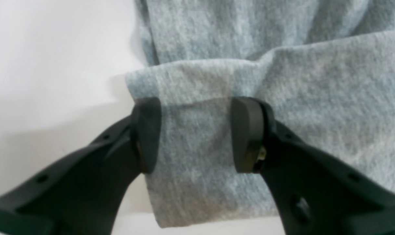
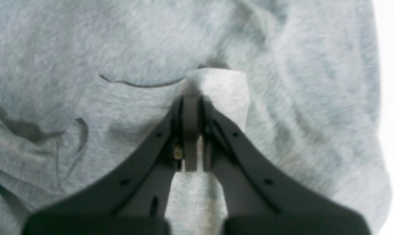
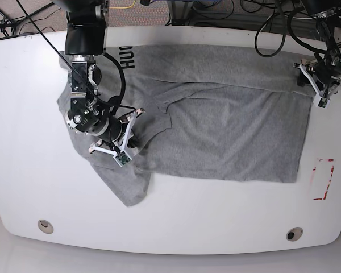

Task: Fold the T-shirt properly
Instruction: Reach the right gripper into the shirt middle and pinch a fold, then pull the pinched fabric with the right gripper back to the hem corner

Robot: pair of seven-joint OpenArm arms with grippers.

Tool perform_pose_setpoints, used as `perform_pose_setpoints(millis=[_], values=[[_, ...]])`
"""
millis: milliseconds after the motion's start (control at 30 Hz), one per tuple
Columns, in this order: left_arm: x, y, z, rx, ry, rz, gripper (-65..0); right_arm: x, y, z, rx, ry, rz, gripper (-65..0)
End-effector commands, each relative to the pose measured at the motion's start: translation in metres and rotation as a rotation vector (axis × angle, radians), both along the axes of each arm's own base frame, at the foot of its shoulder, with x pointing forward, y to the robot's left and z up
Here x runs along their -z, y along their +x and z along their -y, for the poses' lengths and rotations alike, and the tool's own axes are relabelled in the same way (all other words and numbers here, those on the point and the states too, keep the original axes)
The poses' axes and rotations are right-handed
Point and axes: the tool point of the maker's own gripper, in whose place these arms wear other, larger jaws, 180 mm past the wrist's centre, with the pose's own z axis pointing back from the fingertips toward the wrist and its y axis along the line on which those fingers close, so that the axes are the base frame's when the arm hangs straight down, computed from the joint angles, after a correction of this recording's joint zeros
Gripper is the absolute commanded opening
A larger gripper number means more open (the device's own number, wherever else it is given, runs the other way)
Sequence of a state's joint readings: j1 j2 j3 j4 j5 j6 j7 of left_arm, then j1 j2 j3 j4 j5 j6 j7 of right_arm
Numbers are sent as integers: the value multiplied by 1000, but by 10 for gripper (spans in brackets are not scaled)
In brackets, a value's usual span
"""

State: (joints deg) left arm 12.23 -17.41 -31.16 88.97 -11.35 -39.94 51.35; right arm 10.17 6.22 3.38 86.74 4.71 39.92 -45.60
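From my base camera, the T-shirt (image 3: 216,131) covers the middle and the 12 o'clock half of the white table (image 3: 176,213). I see bare tabletop along the whole 6 o'clock edge, and a wide strip at 9 o'clock. At 3 o'clock there is open surface too, with only a flat red outline (image 3: 323,179) marked on it. Cables (image 3: 273,28) loop over the 1 o'clock edge. The right gripper (image 3: 122,149) sits on bunched cloth at 9 o'clock; the left gripper (image 3: 318,85) occupies the shirt's 2 o'clock corner. Two round holes (image 3: 45,226) lie near 8 and 4 o'clock.
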Motion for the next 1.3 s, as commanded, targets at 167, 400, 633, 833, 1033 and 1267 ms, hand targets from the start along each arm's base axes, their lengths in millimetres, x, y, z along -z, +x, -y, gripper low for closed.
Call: perform_pose_setpoints(millis=[167, 400, 633, 833, 1033, 1267], values=[[-8, 3, -8, 4, 27, 14, -343, -30, 21, -9, -9, 46, 90, -650], [-8, 3, -8, 4, 27, 14, -343, -35, 25, -17, -12, 62, 100, -631], [-8, 3, -8, 4, 27, 14, -343, -32, 18, -8, 3, 33, 84, -365], [-11, 5, -7, 7, 30, 22, -342, -51, -6, 22, 73, -14, 141, -208], [-11, 5, -8, 4, 28, 23, -339, -53, -38, 68, 196, -72, 134, -149], [-21, 9, -10, 4, 45, 52, -339, -37, -88, 118, 335, -128, 69, -147]])
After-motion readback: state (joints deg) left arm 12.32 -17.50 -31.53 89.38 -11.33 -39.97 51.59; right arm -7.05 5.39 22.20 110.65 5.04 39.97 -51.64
